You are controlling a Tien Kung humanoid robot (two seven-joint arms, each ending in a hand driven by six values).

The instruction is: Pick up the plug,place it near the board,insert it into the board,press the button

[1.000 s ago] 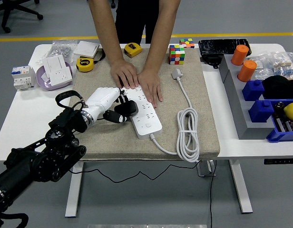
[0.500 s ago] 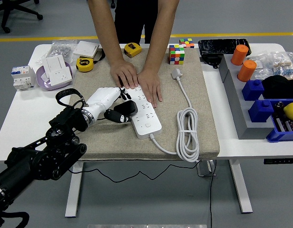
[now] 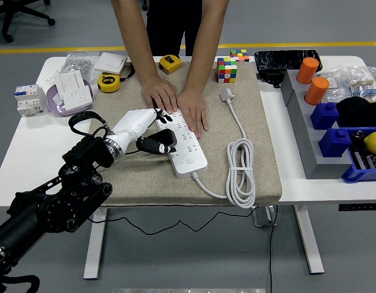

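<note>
On the beige felt mat (image 3: 237,177) that covers the middle of the white desk (image 3: 29,152), a white rectangular plastic power strip (image 3: 183,143) lies at a slant, its white cable coiled (image 3: 240,168) toward the right edge of the mat. From the head view, the robot's left hand (image 3: 134,125), white with a black arm behind it, comes in from the lower left corner and opens its fingers around a black plastic plug (image 3: 162,140). The plug is at the left long side of the strip, touching it or just above it near the middle; I cannot tell if the pins are already in a socket. A person at the far edge of the desk presses both hands (image 3: 176,101) flat on the far end of the strip and keeps it in place. The right hand of the robot does not appear.

I judge that the step in hand is the release: the plug is already brought to the board. The next move calls for drawing the open hand away from the plug, without sliding the strip. After that the round button (image 3: 190,162) near the cable end of the strip must be pressed.
</note>
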